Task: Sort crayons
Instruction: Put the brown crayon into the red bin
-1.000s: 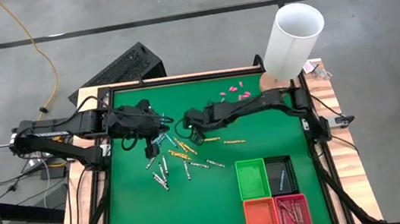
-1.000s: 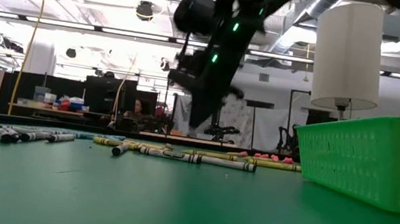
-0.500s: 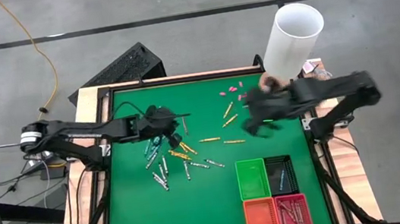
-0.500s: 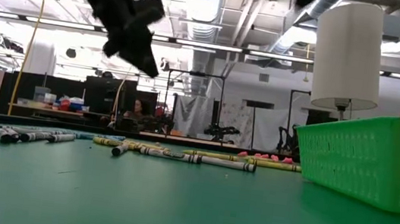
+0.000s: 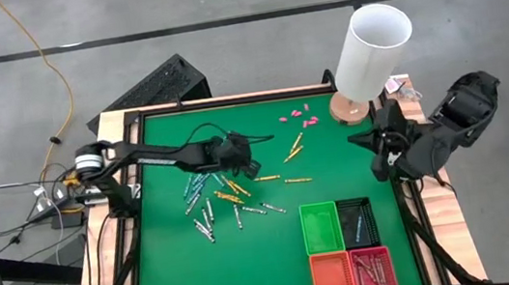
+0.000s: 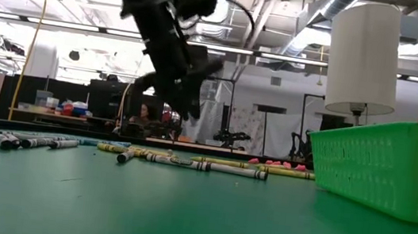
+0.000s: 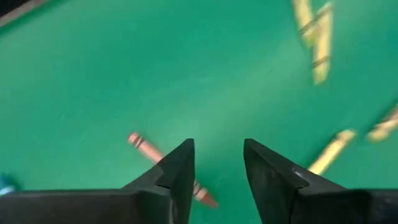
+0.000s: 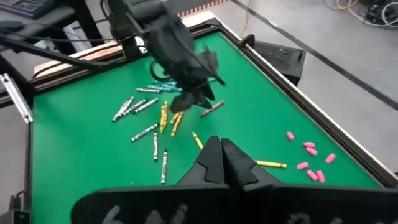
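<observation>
Many crayons (image 5: pixel 208 195) lie loose on the green mat, in blue, yellow and grey-white; the low view shows them in a row (image 6: pixel 187 161). My left gripper (image 5: pixel 243 161) hovers open just above the mat, right of that pile, with nothing between its fingers (image 7: pixel 217 163). A brownish-red crayon (image 7: pixel 144 146) lies flat on the mat beside one finger, also seen in the right wrist view (image 8: pixel 211 109). Four yellow crayons (image 5: pixel 291 144) lie farther right. My right gripper (image 5: pixel 372 144) is shut and empty (image 8: pixel 221 155) over the table's right edge.
Four small bins stand at the near right: green (image 5: pixel 321 227), black (image 5: pixel 357 223), orange (image 5: pixel 332 279) and red (image 5: pixel 376 274) holding several crayons. Small pink pieces (image 5: pixel 298 113) lie at the far edge. A tall white tube (image 5: pixel 374 45) stands at the far right corner.
My right arm has pulled back from the middle of the mat, near the pile, to the table's right edge, its fingers staying shut. My left gripper has gone from the pile's left side toward the table's right and now hangs over the brownish-red crayon.
</observation>
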You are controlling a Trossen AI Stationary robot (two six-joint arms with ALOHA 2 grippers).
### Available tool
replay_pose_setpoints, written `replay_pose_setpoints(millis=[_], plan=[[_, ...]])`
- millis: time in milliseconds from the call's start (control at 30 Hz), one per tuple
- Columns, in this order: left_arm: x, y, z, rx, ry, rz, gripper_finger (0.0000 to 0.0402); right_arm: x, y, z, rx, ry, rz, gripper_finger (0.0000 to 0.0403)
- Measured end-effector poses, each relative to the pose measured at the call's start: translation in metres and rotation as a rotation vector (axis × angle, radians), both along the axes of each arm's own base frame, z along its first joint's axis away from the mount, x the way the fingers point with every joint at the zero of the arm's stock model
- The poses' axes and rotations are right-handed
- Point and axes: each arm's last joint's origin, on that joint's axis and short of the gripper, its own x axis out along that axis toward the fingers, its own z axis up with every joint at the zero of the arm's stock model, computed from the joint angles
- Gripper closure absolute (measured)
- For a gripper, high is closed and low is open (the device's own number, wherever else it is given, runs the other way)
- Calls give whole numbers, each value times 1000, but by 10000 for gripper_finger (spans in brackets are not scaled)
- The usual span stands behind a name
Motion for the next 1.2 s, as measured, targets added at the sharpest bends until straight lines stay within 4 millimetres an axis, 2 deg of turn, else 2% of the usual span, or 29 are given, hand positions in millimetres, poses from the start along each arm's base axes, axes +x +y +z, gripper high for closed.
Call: replay_pose_setpoints(millis=[167,300,667,1000,1100,1200], plan=[[13,13,-5,-68,120,80,236,1,6,-2,-18,21,35,403],[15,22,-11,-100,191,178,226,1,9,-5,-38,44,47,403],[17,25,-22,-175,129,317,226,1,9,-7,-64,75,45,403],[24,26,-53,-203,175,346,226,0,15,-8,-69,79,83,403],[24,26,-54,-206,176,352,236,0,18,-9,-71,84,93,403],[24,26,-54,-210,176,350,266,0,20,-9,-72,85,104,403]])
